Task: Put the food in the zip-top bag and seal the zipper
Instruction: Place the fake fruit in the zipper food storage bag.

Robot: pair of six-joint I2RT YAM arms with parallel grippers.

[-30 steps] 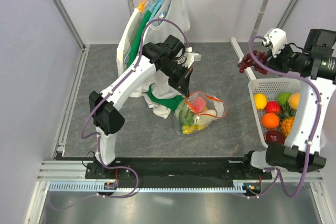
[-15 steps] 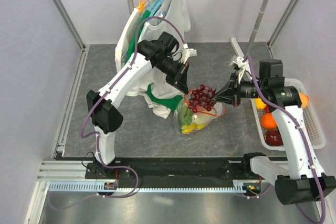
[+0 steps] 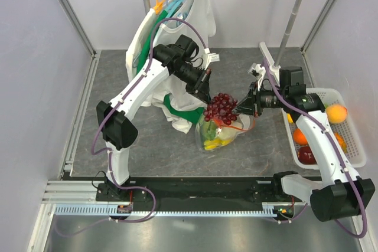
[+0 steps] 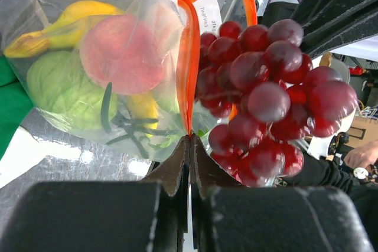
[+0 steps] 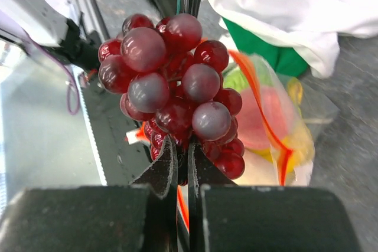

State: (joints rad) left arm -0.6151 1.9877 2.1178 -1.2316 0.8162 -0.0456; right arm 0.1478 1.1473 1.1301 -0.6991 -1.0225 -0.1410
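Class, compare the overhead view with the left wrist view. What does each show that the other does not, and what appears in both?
Only the overhead view shows the white basket of fruit on the right and the clothes hanging on the rail. Only the left wrist view shows, close up, the left gripper pinched on the orange strip of the bag's mouth, and a banana inside. Both show the grapes at the mouth of the clear bag.
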